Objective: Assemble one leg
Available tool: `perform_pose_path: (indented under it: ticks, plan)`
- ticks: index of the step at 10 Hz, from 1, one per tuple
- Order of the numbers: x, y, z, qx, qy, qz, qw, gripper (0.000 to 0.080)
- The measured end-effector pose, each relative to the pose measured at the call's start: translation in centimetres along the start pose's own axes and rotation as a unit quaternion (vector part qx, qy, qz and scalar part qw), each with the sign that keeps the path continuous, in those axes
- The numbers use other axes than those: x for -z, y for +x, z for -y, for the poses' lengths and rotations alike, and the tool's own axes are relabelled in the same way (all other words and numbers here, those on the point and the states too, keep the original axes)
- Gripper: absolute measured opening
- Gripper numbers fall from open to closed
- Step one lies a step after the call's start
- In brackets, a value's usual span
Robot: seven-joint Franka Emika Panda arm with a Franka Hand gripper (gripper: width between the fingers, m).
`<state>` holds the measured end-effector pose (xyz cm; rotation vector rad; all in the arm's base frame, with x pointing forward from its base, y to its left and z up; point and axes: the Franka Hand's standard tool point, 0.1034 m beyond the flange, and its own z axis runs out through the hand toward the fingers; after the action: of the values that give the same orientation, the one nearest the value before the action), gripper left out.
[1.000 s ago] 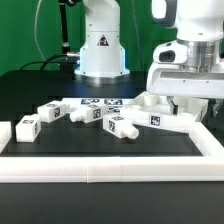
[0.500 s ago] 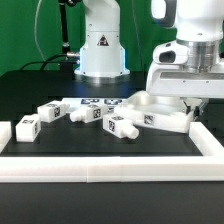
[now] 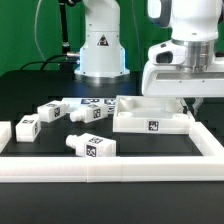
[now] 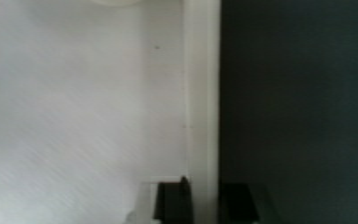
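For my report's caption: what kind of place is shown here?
Probably a robotics laboratory bench: a Franka arm over a black table, a white rail fencing it, and a tabletop and legs bearing square marker tags.

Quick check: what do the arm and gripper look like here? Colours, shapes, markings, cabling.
The arm has glossy white rounded shells with a dark grey patch near the top. It ends in a boxy white housing. The gripper has short, flat black fingers. The white column behind carries a black triangle mark, and a black cable runs beside it. No marker tags are visible on the arm.
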<state>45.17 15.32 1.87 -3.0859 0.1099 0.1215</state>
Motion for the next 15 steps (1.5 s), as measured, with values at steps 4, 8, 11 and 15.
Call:
perform_pose_path:
  ticks: [4,8,11,15]
  plan:
    - [0.9,1.6,-2.1,0.060,-0.002,0.011,0.998,0.0054]
    - [0.5,1.3,-1.9,0.062,-0.003,0.015,0.998,0.0054]
    - [0.8,5.1,-2.4,0.080,0.000,-0.005,0.997,0.0054]
    - [0.7,6.4,-2.5,0.093,0.000,0.001,0.996,0.0054]
